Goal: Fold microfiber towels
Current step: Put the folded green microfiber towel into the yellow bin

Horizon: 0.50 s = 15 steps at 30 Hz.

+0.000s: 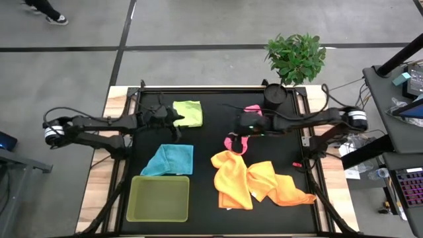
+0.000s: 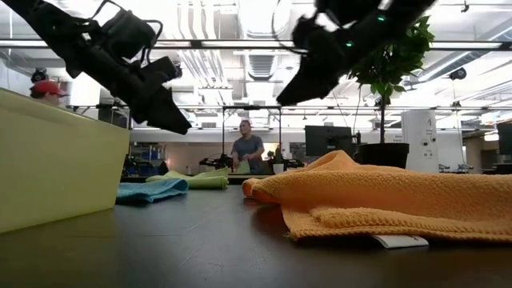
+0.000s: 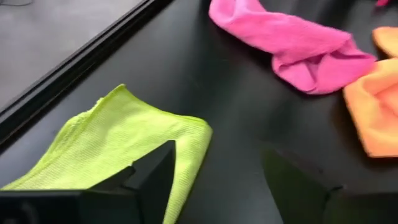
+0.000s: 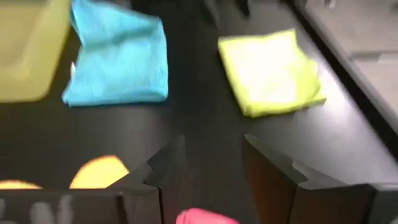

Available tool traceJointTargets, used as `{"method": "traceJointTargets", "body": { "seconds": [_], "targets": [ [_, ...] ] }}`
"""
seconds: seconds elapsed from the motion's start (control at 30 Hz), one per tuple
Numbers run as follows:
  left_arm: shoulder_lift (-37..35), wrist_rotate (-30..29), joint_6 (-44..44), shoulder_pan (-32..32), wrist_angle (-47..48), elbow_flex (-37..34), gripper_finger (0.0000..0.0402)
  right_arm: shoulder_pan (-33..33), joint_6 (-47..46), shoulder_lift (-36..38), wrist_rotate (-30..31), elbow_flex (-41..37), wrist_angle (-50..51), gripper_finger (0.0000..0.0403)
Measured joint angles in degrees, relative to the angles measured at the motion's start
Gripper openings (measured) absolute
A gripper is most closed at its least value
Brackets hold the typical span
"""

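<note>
On the left of the counter (image 1: pixel 205 198), the left gripper (image 1: pixel 173 118) hangs with its fingers spread and nothing between them, just beside the near-left edge of the folded lime green towel (image 1: pixel 188 112) at the far side. If it dips or swings right from here, a finger could catch that edge and drag the fold open. The folded light blue towel (image 1: pixel 169 160) lies nearer, beside the tray (image 1: pixel 158 198), and a low sweep could scuff it too.

Right of centre, the right gripper (image 1: pixel 246 124) hovers over the crumpled pink towel (image 1: pixel 236 142). Its fingers stand apart, and the right wrist view shows pink at their tips, though I cannot tell whether they grip it. A shallow pinch may gather a bunch, not one corner, leaving a crooked fold. The orange towels (image 1: pixel 281 185) lie heaped near right, touching, so one may trail the other.
</note>
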<state>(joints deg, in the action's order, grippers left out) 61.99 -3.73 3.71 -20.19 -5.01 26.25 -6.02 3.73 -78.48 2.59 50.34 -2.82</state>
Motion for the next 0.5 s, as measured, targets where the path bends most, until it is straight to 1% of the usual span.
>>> {"method": "traceJointTargets", "body": {
  "seconds": [0.1, 0.2, 0.3, 0.4, 0.5],
  "targets": [
    [2.8, -1.1, -0.4, 0.3, -0.5, 1.0, 0.0244, -0.5, 2.3, 3.5, 0.0, -5.3, -9.1, 0.0148],
    [7.4, -2.0, -1.8, 0.4, -0.5, 2.9, 0.0246, -1.0, 6.1, 6.4, 0.0, -8.3, -14.9, 0.0148],
    [13.2, -3.8, -4.1, 0.4, -0.4, 5.8, 0.0246, -1.9, 9.8, 8.5, 0.0, -9.4, -17.3, 0.0146],
    [19.2, -5.2, -8.2, 0.3, 1.9, 10.1, 0.0246, -3.4, 12.0, 10.1, 0.0, -9.4, -17.6, 0.0146],
    [24.9, -9.9, -11.5, 0.2, 8.4, 14.8, 0.0246, -5.0, 12.4, 10.7, 0.0, -9.4, -17.4, 0.0146]
  ]
}}
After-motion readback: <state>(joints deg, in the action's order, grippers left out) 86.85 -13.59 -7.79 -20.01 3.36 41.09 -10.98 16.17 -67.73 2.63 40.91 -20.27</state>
